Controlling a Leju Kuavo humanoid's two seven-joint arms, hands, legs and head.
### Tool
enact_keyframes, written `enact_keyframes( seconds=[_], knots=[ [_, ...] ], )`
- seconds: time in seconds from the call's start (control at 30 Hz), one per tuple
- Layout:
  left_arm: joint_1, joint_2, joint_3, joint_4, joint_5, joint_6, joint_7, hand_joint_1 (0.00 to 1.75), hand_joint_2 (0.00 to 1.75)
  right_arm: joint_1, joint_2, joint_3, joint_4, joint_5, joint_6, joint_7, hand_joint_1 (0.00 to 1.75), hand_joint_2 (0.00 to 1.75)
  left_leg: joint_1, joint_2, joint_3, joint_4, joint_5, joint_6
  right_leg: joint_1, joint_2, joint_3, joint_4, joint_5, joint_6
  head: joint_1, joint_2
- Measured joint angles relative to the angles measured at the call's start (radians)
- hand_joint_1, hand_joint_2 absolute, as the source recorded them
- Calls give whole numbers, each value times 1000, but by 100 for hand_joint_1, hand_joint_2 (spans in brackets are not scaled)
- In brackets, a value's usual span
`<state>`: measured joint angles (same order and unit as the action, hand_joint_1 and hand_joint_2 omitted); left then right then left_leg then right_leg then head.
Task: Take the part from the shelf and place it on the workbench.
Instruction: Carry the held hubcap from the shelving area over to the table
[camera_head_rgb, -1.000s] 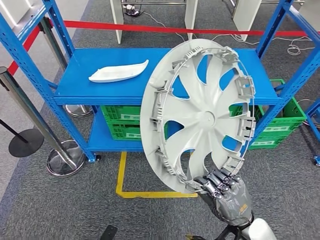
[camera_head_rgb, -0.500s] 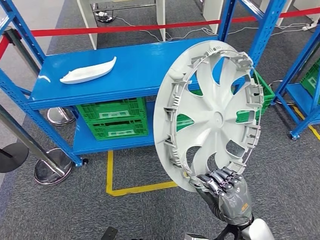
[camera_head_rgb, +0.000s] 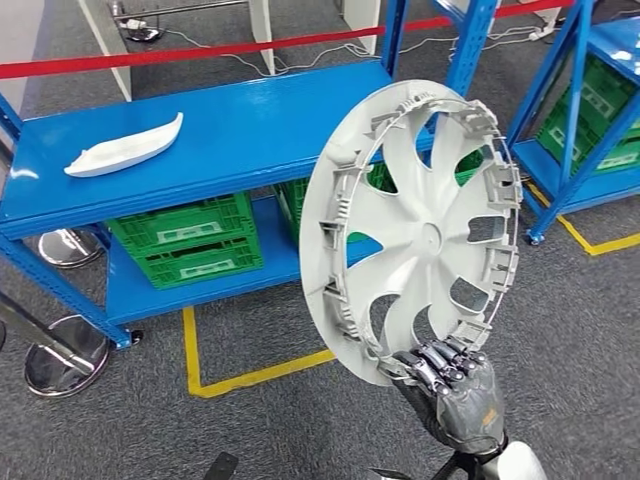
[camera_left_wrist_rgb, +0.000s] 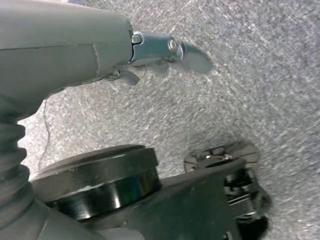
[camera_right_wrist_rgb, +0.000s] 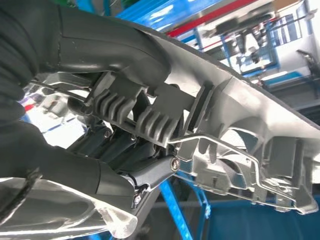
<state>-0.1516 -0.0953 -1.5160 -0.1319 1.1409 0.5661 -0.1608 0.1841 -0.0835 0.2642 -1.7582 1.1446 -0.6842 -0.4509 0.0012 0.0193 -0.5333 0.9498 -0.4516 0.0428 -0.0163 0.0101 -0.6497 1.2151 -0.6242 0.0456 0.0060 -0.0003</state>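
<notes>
A large silver wheel cover (camera_head_rgb: 423, 235) stands upright on edge in front of me, its ribbed inner side facing me. My right hand (camera_head_rgb: 453, 395) grips its lower rim from below. In the right wrist view the thumb and dark fingers of that hand (camera_right_wrist_rgb: 86, 105) clamp the rim and clips of the wheel cover (camera_right_wrist_rgb: 241, 130). My left hand (camera_left_wrist_rgb: 75, 45) hangs over grey carpet, a finger stretched out, nothing in it.
The blue shelf (camera_head_rgb: 226, 130) stands behind and to the left, with a slim white part (camera_head_rgb: 124, 150) on its top board and green crates (camera_head_rgb: 189, 240) below. A second blue rack (camera_head_rgb: 573, 90) is at the right. Yellow floor tape (camera_head_rgb: 249, 375) and a stanchion base (camera_head_rgb: 64, 355) lie nearby.
The camera has turned to the right: the shelf and white part slid left in the picture and a second rack came in. The wheel cover stays gripped the same way.
</notes>
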Motion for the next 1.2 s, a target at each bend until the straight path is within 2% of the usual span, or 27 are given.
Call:
enact_keyframes(
  seconds=[0.03, 0.07, 0.13, 0.2, 0.23, 0.3, 0.37, 0.4, 0.47, 0.5, 0.53, 0.57, 0.63, 0.67, 0.73, 0.77, 0.8, 0.83, 0.9, 0.97, 1.0, 1.03, 1.07, 1.1, 1.13, 1.17, 1.2],
  knots=[
    [2, 0, -1, 0, 0, 0, 0, 0, 175, 3, 0, 1, 0, 4, 0, 1, 175, 175, 0, 13, -2, 5, -2, -2, -3, -6, -12, 22, 5, 6, 0, 0],
    [2, 0, -2, 0, 0, 0, 1, 0, 175, 6, 0, 1, 0, 8, 0, 3, 175, 175, 1, 26, -5, 11, -6, -5, -5, -11, -3, 3, 28, 11, 0, 0],
    [1, -1, -4, 0, 2, 0, 1, 0, 175, 13, 0, 1, -3, 19, 0, 6, 175, 175, 4, 47, -9, 27, -14, -15, -6, -41, 59, -121, 87, 17, 0, 0],
    [0, -1, -5, 1, 9, 1, -1, 0, 175, 21, 0, 1, -11, 33, 0, 11, 175, 175, 0, 62, -13, 44, -24, -28, -4, -69, 103, -209, 112, 8, -1, 0],
    [1, 0, -5, 1, 14, 2, -2, 0, 175, 29, 0, 1, -18, 48, 0, 16, 175, 175, -2, 69, -14, 49, -25, -35, -2, -73, 106, -215, 108, -1, -1, 0],
    [2, 1, -5, 2, 26, 3, -6, 0, 175, 50, 0, 0, -34, 90, 0, 29, 175, 175, -2, 81, -14, 53, -25, -44, -1, -52, 100, -209, 115, -19, -1, 0],
    [2, 2, -5, 2, 32, 4, -8, 0, 175, 68, 0, -1, -47, 121, 0, 37, 175, 175, 2, 60, -22, 76, -50, -54, -4, -32, 93, -208, 123, -33, -3, 0],
    [2, 2, -5, 2, 33, 5, -8, 0, 175, 73, 0, -1, -51, 127, 0, 38, 175, 175, 4, 38, -36, 113, -79, -58, -5, -22, 90, -209, 127, -40, -4, 0],
    [3, 3, -5, 2, 34, 6, -9, 0, 175, 81, 0, -2, -58, 135, 0, 43, 175, 175, 6, 0, -87, 244, -154, -60, -2, 1, 83, -209, 133, -48, -5, 0],
    [4, 3, -5, 2, 35, 6, -8, 0, 175, 85, 0, -2, -61, 142, 0, 48, 175, 175, 5, -6, -112, 308, -179, -58, 1, 13, 79, -208, 136, -50, -5, 0],
    [4, 4, -5, 2, 37, 5, -6, 0, 175, 90, 0, -2, -63, 154, 0, 57, 175, 175, 4, -9, -126, 344, -186, -54, 4, 27, 76, -208, 139, -52, -5, 0],
    [4, 4, -5, 2, 39, 5, -3, 0, 175, 96, 0, -2, -66, 169, 0, 70, 175, 175, 2, -11, -121, 340, -172, -47, 8, 40, 75, -208, 142, -53, -5, 0],
    [4, 5, -5, 2, 43, 3, 3, 0, 175, 108, 0, -2, -78, 203, 0, 102, 175, 175, -4, -35, -66, 227, -103, -24, 15, 68, 73, -209, 147, -53, -4, 0],
    [4, 8, -5, 3, 45, 3, 6, 0, 175, 113, 0, -2, -86, 219, 0, 117, 175, 175, -6, -66, -34, 161, -76, -8, 17, 81, 71, -208, 150, -52, -2, 0],
    [5, 11, -5, 5, 50, 5, 9, 0, 175, 116, -2, 3, -100, 254, -1, 151, 175, 175, -10, -115, 0, 79, -50, 14, 12, 105, 62, -208, 157, -45, -1, 0],
    [4, 12, -5, 6, 54, 7, 10, 0, 175, 116, -4, 7, -107, 277, -1, 171, 175, 175, -12, -120, 3, 68, -51, 19, 8, 117, 56, -208, 162, -39, -3, 0],
    [4, 11, -5, 6, 58, 8, 10, 0, 175, 117, -6, 12, -112, 302, -1, 196, 175, 175, -13, -107, 5, 58, -48, 18, 5, 132, 50, -211, 167, -31, -6, 0],
    [3, 11, -5, 6, 61, 9, 10, 0, 175, 118, -10, 18, -116, 329, -1, 223, 175, 175, -11, -91, 8, 47, -44, 15, 5, 131, 42, -210, 168, -25, -8, 0],
    [3, 10, -5, 7, 65, 10, 10, 0, 175, 114, -22, 32, -120, 377, -1, 276, 175, 175, -5, -59, 12, 23, -31, 10, 9, 78, 16, -173, 140, -14, -3, 0],
    [6, 8, -5, 7, 69, 10, 12, 0, 175, 106, -35, 49, -120, 405, -1, 310, 175, 175, -3, -25, 11, 16, -26, 9, 7, 12, -37, -58, 72, -1, 3, 0],
    [8, 8, -5, 7, 72, 10, 13, 0, 175, 102, -42, 58, -120, 410, -1, 318, 175, 175, -3, -7, 8, 16, -26, 8, 3, 0, -63, 6, 42, 6, 3, 0],
    [10, 8, -5, 7, 76, 10, 13, 0, 175, 99, -49, 68, -119, 413, -1, 323, 175, 175, -3, 10, 6, 17, -25, 7, -1, -6, -78, 48, 28, 13, 3, 0],
    [11, 7, -5, 7, 80, 11, 14, 0, 175, 95, -55, 78, -117, 412, -1, 329, 175, 175, -2, 27, 5, 18, -25, 5, -4, -10, -73, 53, 33, 18, 3, 0],
    [11, 7, -5, 7, 82, 11, 15, 0, 175, 90, -61, 88, -115, 410, -1, 335, 175, 175, -1, 42, 4, 20, -26, 2, -8, -17, -46, 15, 54, 23, 3, 0],
    [10, 6, -5, 7, 83, 10, 17, 0, 175, 83, -66, 98, -111, 408, -1, 343, 175, 175, 0, 56, 4, 24, -28, -2, -10, -32, -1, -54, 85, 27, 3, 0],
    [10, 6, -5, 7, 83, 9, 19, 0, 175, 76, -69, 109, -107, 406, -1, 351, 175, 175, 0, 68, 2, 29, -32, -8, -9, -52, 45, -126, 106, 27, 4, 0],
    [9, 6, -5, 7, 83, 8, 20, 0, 175, 69, -71, 119, -103, 404, -1, 358, 175, 175, -2, 78, 1, 35, -36, -16, -7, -67, 81, -183, 121, 20, 3, 0]
  ],
)
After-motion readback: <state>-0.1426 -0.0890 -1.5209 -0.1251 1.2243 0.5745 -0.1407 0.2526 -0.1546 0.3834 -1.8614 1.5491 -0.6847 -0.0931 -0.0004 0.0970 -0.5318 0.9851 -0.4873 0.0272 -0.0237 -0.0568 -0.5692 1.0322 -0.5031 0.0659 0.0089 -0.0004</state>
